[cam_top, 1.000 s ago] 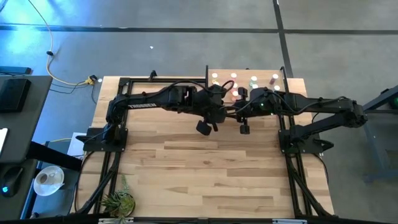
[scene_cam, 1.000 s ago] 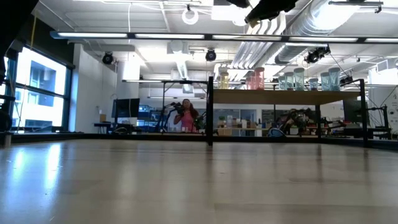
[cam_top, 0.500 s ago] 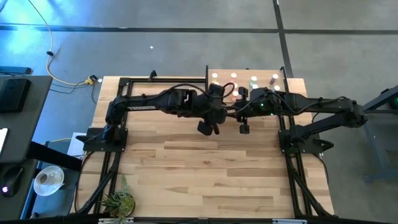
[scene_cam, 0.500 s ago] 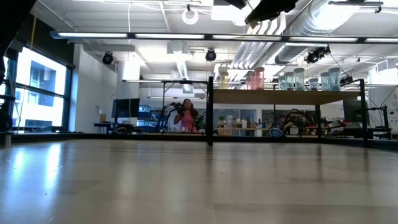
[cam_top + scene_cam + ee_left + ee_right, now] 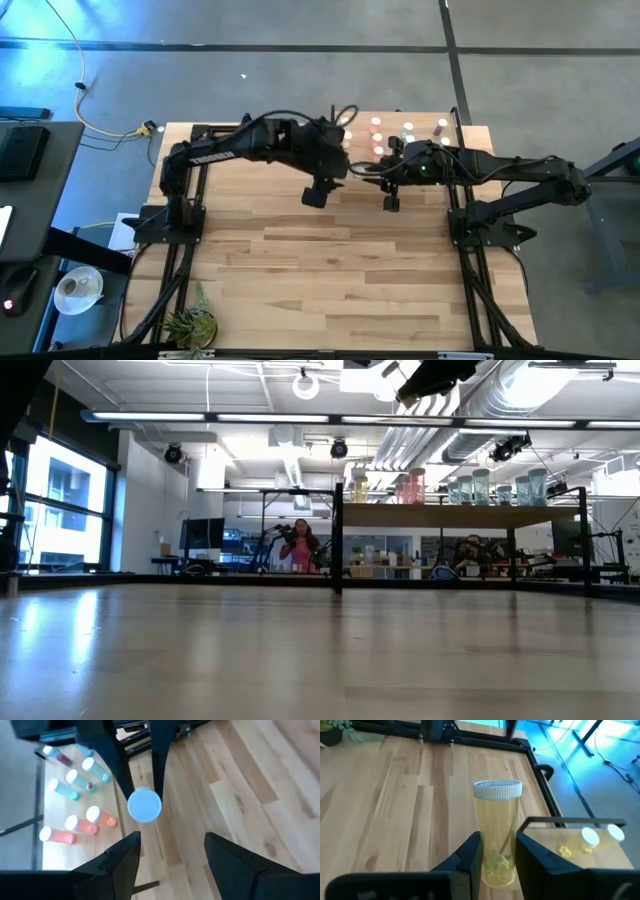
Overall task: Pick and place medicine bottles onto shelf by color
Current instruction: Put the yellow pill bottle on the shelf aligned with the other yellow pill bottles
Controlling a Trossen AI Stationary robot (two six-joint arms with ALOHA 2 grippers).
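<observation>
Yellow bottle upright in my right gripper (image 5: 497, 855)

The shelf (image 5: 455, 128) sits upper right in the high view; my left gripper (image 5: 170, 855) hangs wide, empty.

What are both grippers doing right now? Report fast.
Left gripper: open, holding nothing.
Right gripper: shut on a yellow bottle, held upright.

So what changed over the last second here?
The left hand opened, and its arm pulled back leftward, away from the right hand. I can't tell from the earlier views whether it let anything go. The right hand stayed put, shut on the yellow bottle. The other medicine bottles on the shelf did not move.
</observation>
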